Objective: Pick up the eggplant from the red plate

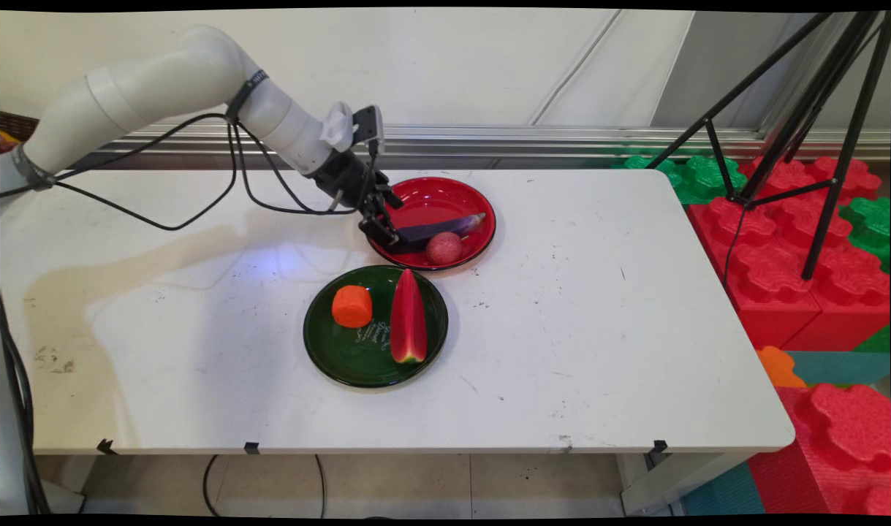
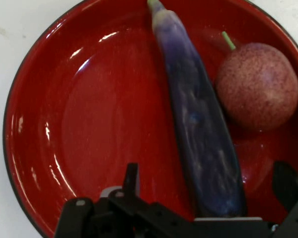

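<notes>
**Tool low over the red plate, at the eggplant's blunt end**

The tool is lowered to the near-left rim of the red plate, which sits toward the back of the white counter. A long purple eggplant lies across that plate, its blunt end reaching in between the tool's two fingers, which stand spread on either side of it; whether they press on it cannot be told. A speckled round reddish fruit with a short green stem lies just beside the eggplant. In front, a dark green plate carries an orange chunk and a watermelon slice. The eggplant rests on the plate, not lifted.
</notes>
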